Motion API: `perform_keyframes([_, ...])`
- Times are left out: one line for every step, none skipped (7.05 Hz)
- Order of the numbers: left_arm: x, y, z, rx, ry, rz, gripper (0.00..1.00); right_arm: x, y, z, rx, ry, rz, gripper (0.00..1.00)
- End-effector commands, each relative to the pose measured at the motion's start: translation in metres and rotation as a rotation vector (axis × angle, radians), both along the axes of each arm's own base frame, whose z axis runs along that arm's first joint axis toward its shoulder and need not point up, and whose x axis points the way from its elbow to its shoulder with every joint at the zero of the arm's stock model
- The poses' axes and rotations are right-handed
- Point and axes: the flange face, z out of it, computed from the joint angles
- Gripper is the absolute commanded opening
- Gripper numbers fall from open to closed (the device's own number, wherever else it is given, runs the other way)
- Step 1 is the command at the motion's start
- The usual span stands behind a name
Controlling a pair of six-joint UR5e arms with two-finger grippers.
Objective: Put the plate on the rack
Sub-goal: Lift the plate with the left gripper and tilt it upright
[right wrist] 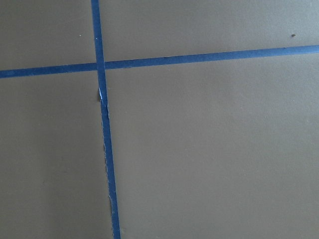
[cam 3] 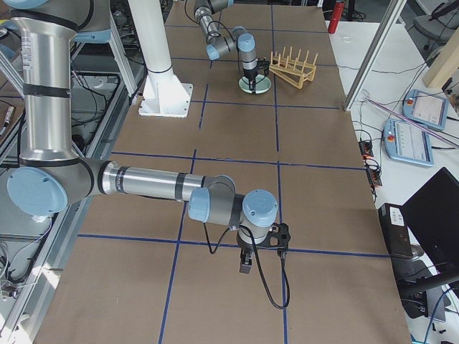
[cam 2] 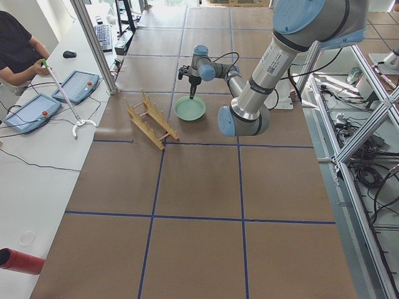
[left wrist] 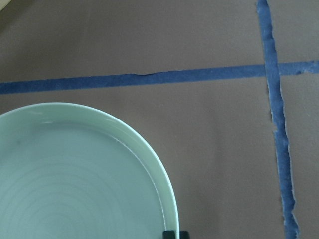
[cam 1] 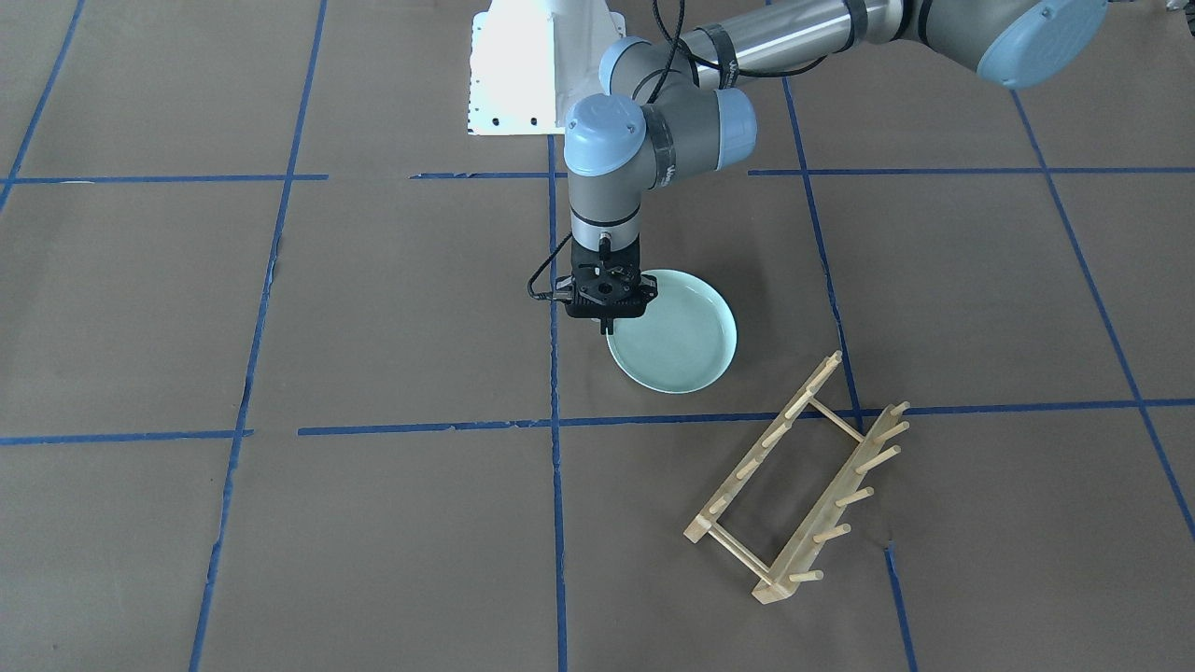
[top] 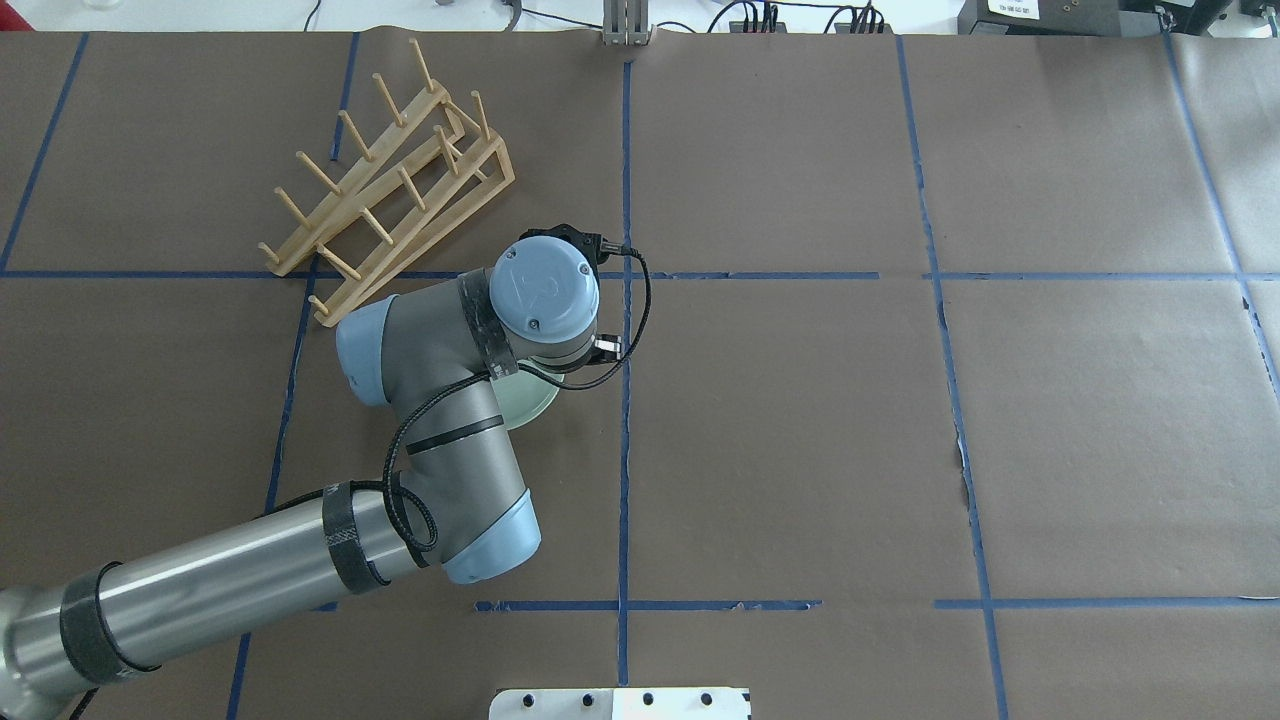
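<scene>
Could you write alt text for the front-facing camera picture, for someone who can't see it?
The robot's left gripper reaches straight down to the rim of a mint-green plate lying on a brown table marked with blue tape. An empty wooden rack stands nearby, apart from the plate.

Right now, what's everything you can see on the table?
round pale mint-green glossy plate: one, green, flat mid-table, apart from the rack.
light wooden peg rack: one, pale wood, empty, on the robot's left side.
brown paper-covered table: one, brown with blue tape lines.
white base mount: one, white, at the robot's edge.
left gripper: one, black, closed on the plate's rim.
right gripper: one, black, far from the plate; open or shut unclear.
</scene>
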Motion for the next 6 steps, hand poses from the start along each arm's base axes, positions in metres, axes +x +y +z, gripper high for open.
perform_keyframes([-0.055,0.02,-0.057,0.006,0.015,-0.009,0.0,0.0,0.0,0.0,0.001,0.0,-0.001,1.0])
perform_keyframes([-0.102,0.02,-0.094,0.01,0.036,-0.036,0.0,0.0,0.0,0.0,0.0,0.0,0.0,1.0])
perform_keyframes([-0.128,0.021,-0.122,-0.006,0.061,-0.035,0.0,0.0,0.0,0.0,0.0,0.0,0.0,1.0])
perform_keyframes([-0.159,0.016,-0.138,0.016,0.097,-0.066,0.0,0.0,0.0,0.0,0.001,0.0,-0.001,1.0])
perform_keyframes([-0.204,0.014,-0.152,0.04,0.164,-0.095,0.0,0.0,0.0,0.0,0.0,0.0,0.0,1.0])
perform_keyframes([-0.237,0.004,-0.162,0.045,0.224,-0.11,0.0,0.0,0.0,0.0,0.0,0.0,0.0,1.0])
